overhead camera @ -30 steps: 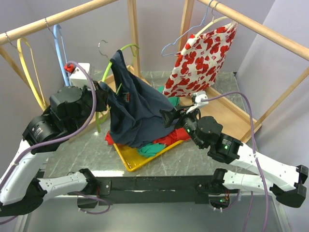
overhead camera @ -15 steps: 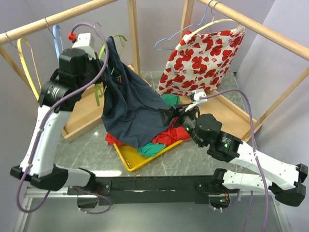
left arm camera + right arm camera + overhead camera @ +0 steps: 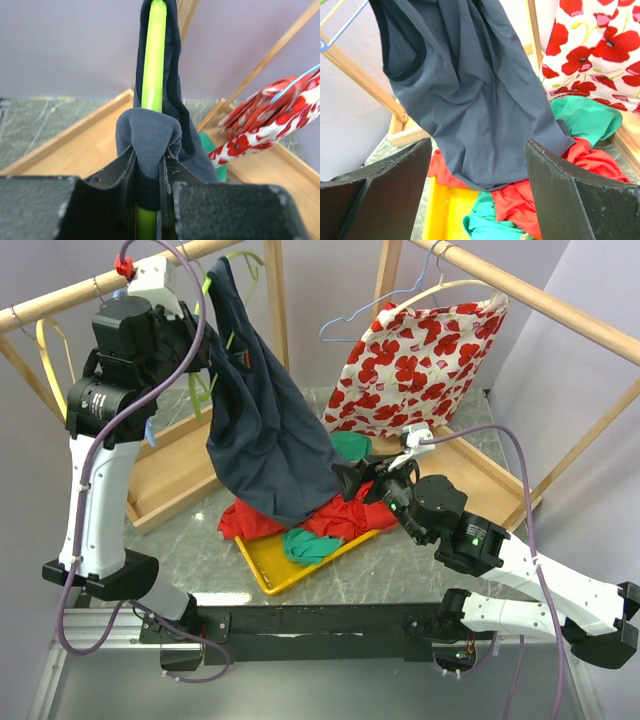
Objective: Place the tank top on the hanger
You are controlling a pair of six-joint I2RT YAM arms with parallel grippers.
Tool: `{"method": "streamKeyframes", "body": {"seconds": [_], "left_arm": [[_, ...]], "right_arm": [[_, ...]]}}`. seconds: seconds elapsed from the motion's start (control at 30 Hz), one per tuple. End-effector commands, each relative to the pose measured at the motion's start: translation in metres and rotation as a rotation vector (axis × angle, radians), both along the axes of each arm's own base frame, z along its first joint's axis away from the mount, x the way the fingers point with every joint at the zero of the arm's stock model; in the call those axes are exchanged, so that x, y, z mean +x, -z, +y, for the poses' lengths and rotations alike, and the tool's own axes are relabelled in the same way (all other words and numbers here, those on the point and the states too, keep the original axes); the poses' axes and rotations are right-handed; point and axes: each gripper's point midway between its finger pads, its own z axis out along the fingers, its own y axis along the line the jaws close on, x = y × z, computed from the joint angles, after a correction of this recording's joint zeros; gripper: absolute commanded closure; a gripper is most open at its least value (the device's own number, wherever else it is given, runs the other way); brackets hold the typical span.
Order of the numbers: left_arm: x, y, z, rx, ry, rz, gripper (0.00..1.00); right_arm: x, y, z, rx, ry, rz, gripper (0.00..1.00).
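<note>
The left gripper is raised high at the far left, close to the wooden rail. Its fingers are pinched narrow on a bunched fold of the tank top, with the bar of the lime-green hanger running between them under the cloth. In the left wrist view the navy fabric drapes over both sides of that bar.

From this grip the tank top hangs down and to the right as one long sheet. Its lower edge rests on the red garment heaped in the yellow tray at the middle of the table, and a green garment lies there too.

The right gripper sits low, just right of the tank top's lower edge, with its fingers spread wide and nothing between them (the right wrist view shows the navy cloth hanging beyond the fingertips, apart from them). A white cloth with red flowers hangs at the far right.
</note>
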Motion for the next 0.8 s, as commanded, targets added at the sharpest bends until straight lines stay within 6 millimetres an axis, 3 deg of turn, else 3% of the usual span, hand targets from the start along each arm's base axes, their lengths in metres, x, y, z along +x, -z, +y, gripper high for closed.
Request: {"method": "streamKeyframes", "body": {"seconds": [0.0,0.77], "left_arm": [[0.004,-0.044,0.002,-0.029,-0.004,-0.146,0.99],[0.056,-0.038,0.014,-0.015,-0.096,-0.172,0.99]], "right_arm": [[-0.004,-0.034,-0.009,0.066,0.004,-0.047,0.18],[-0.005,-0.033,-0.003,0.085,-0.015,-0.04,0.18]]}}
